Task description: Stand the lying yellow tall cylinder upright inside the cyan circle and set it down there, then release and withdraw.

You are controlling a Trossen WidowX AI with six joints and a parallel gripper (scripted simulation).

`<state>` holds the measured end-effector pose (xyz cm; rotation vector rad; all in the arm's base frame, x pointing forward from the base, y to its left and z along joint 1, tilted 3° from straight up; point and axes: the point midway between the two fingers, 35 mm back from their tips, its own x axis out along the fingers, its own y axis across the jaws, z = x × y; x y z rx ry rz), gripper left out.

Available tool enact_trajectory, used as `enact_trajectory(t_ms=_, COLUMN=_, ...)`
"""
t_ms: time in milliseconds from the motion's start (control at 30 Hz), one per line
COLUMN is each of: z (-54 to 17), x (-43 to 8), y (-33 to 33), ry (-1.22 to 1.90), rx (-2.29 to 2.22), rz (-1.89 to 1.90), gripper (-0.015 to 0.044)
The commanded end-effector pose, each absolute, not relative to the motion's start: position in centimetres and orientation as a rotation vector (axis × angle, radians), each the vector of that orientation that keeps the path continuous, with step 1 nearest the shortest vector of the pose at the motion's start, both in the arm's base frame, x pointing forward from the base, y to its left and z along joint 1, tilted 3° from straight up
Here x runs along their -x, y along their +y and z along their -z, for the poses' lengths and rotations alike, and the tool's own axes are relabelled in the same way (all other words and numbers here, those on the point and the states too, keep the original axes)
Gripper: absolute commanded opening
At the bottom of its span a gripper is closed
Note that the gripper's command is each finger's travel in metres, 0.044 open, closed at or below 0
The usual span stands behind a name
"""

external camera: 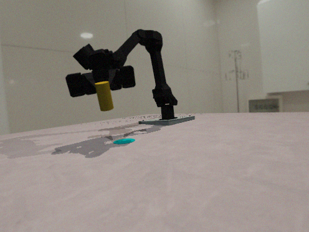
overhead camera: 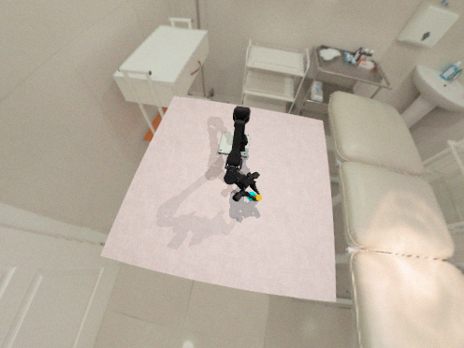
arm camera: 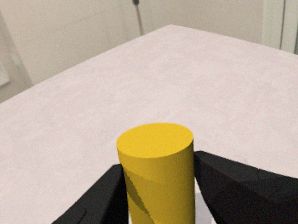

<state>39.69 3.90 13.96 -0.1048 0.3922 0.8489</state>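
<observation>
The yellow tall cylinder (overhead camera: 258, 197) (external camera: 104, 96) (arm camera: 159, 175) is held in the air, nearly upright with a slight tilt in the exterior view. My gripper (external camera: 103, 85) (arm camera: 158, 167) is shut on it, one finger on each side in the wrist view. The cyan circle (overhead camera: 252, 195) (external camera: 124, 141) lies flat on the table, below the cylinder and to its right in the exterior view. In the top view the fingers and the cylinder cover part of the circle. The circle does not show in the wrist view.
The pink-white table (overhead camera: 290, 243) (external camera: 187, 187) (arm camera: 200, 85) carries the arm's base plate (overhead camera: 225, 144) (external camera: 184, 119), behind the circle in the exterior view. The arm's shadow falls on the table beside the circle. A padded couch (overhead camera: 388, 206) stands beyond the table's right edge.
</observation>
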Motion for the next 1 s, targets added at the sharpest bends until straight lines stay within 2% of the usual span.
enact_trajectory(t_ms=0, z=-13.8, x=-39.2, y=3.9, ry=0.378, rx=0.092, rz=-0.858, gripper=0.0105)
enact_trajectory(t_ms=967, z=-14.4, x=-36.6, y=3.3, ry=0.219, rx=0.078, rz=-0.916, gripper=0.0105)
